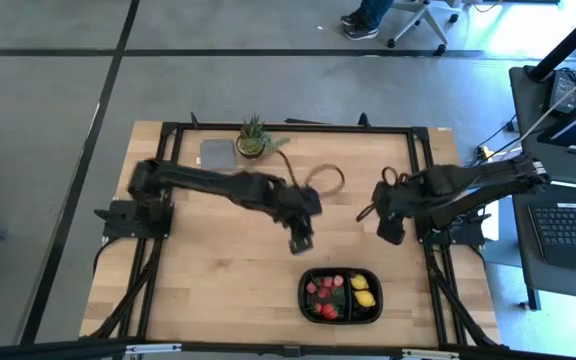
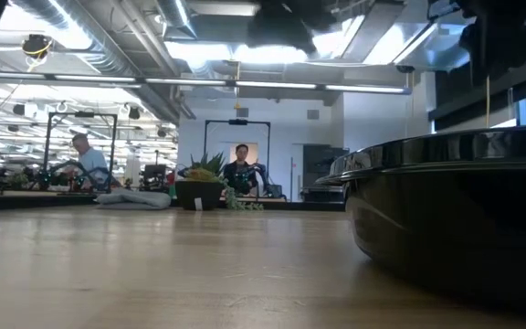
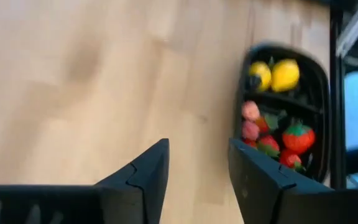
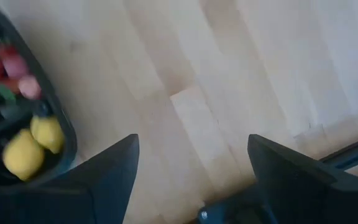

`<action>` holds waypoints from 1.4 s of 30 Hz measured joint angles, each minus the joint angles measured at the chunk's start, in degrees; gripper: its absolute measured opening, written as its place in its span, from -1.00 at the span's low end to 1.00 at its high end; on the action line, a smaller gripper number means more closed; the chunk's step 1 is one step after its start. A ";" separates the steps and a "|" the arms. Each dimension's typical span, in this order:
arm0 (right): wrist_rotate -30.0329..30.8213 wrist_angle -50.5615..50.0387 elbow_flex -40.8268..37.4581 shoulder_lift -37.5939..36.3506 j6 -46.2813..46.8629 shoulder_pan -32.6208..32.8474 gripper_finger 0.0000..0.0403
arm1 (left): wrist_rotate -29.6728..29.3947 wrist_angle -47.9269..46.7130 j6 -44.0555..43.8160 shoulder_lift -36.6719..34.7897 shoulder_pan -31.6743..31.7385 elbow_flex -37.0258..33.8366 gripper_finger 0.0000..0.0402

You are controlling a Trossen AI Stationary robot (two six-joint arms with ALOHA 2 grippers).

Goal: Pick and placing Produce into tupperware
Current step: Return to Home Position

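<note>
Produce is all gathered in one place. Red strawberries (image 1: 326, 300), two yellow lemons (image 1: 364, 291) and small pink bits (image 3: 249, 119) lie inside the black oval-cornered plastic tray (image 1: 340, 269). The lemons share the compartment at the end toward the right arm's side; strawberries and pink bits fill the rest. Dark cherries cannot be made out against the black plastic. The tray sits flat on the pale wooden table (image 1: 208, 290), near the edge opposite the plant. In the low view its dark wall looms close.

Left gripper (image 1: 301, 243): hovers over bare wood just beside the tray, toward the plant's side, not touching it. Its fingers are parted by a modest gap in the left wrist view, with nothing between them.

Right gripper (image 1: 390, 232): above the table near the right frame rail, apart from the tray. Its fingers are spread wide and empty.

Further out: a green potted plant (image 1: 253, 135) and a flat grey square cloth (image 1: 216, 152) at the far edge, and a brown loop (image 1: 323, 180) of the left arm's own cable. People sit at benches in the room behind, distant.

Progress, as judged: no loose fruit shows on the wood in any view, so picking and placing looks finished. What remains is likely only parking the arms. The left arm is stretched toward the table centre, not yet folded away.
</note>
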 joint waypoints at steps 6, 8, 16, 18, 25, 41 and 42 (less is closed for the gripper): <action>0.23 4.48 0.00 -7.56 -4.57 -6.69 0.50 | -1.13 -1.18 8.26 -12.14 5.16 0.00 -0.20; 1.68 8.63 0.00 -9.77 -7.84 -8.53 0.50 | -1.11 -1.18 11.15 -15.95 7.32 0.00 -0.20; 27.50 25.07 0.00 -15.97 -21.17 -11.11 0.50 | -1.09 -0.22 22.29 -28.05 15.84 -3.23 -0.26; 30.25 26.85 0.00 -17.28 -22.22 -11.81 0.50 | -1.01 0.84 23.65 -31.54 18.25 -7.01 -0.27; 36.64 28.24 0.00 -21.99 -24.39 -15.14 0.50 | 1.88 9.86 25.92 -46.33 27.35 -26.44 -0.23; 39.06 49.53 -26.00 -43.35 -30.31 -15.58 0.50 | 11.68 33.37 19.67 -79.14 44.24 -69.30 -0.25; 39.08 50.24 -27.45 -44.84 -30.33 -15.58 0.50 | 11.82 34.17 18.78 -80.64 44.89 -71.07 -0.25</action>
